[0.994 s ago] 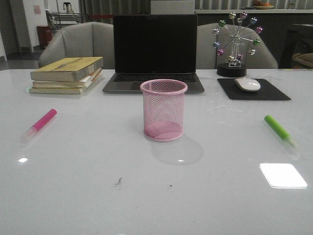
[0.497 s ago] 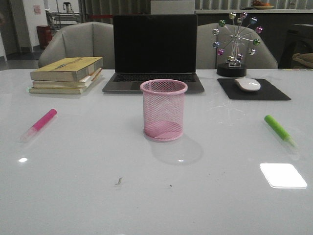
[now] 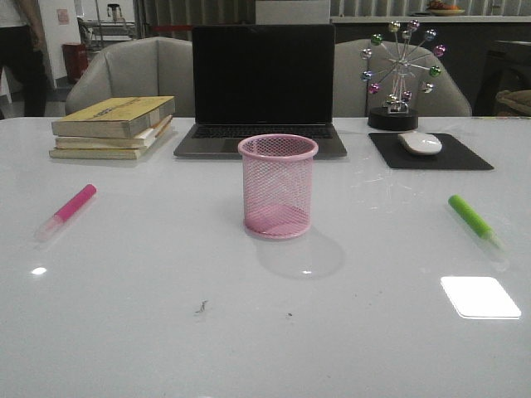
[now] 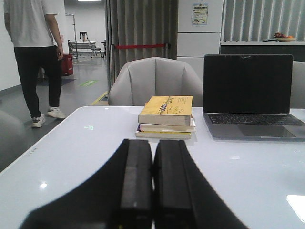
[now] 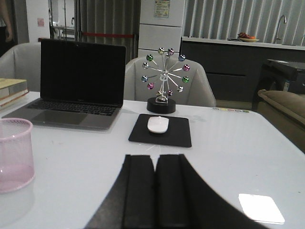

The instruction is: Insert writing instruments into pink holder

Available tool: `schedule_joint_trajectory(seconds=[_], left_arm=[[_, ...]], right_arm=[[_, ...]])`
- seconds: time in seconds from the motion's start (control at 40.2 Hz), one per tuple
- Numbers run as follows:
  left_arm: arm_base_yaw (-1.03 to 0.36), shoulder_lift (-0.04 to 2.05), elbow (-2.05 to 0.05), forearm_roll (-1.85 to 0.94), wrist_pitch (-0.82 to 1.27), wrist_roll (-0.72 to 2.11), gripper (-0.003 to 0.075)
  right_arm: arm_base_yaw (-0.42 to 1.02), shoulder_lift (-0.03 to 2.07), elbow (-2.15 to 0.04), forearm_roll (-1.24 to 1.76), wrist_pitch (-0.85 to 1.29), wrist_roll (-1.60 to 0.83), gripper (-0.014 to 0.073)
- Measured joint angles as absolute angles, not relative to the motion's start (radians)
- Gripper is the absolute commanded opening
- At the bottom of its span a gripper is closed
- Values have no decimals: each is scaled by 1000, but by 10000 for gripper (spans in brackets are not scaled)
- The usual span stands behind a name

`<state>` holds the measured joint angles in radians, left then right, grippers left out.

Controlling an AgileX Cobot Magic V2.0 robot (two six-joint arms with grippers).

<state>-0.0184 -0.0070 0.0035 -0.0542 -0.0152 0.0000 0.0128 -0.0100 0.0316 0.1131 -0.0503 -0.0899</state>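
Note:
The pink mesh holder (image 3: 278, 186) stands upright and empty at the table's middle; its edge also shows in the right wrist view as the holder (image 5: 15, 153). A magenta marker (image 3: 68, 210) lies flat at the left, a green marker (image 3: 474, 220) lies flat at the right, each well apart from the cup. Neither arm appears in the front view. My left gripper (image 4: 152, 143) is part open with nothing between its fingers, pointing toward the books. My right gripper (image 5: 156, 157) is part open and empty too, pointing toward the mouse pad.
A stack of books (image 3: 113, 126) sits at the back left, a laptop (image 3: 261, 91) behind the cup, a mouse (image 3: 420, 143) on a black pad and a ball ornament (image 3: 401, 79) at the back right. A person (image 4: 33, 57) walks beyond the table's left.
A person has come into sight at the far left background. Nothing on the table has moved.

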Motion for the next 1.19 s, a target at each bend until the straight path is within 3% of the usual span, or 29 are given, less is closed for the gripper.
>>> schedule_joint_trajectory(seconds=[0.249,0.622,0.87,1.193], left_arm=[[-18,-7,-49,-43,21,0,114],[-18,-7,-255,62,188,0,114],[-18,-2,-393,62,308,0,114],[-18,245,-596,64,319,0,114]], right_arm=[[13,-10,13,183,0,-62,55],[13,-10,-243,91,309,-62,55],[13,8,-384,50,363,-62,55],[13,253,-582,46,444,-62,55]])
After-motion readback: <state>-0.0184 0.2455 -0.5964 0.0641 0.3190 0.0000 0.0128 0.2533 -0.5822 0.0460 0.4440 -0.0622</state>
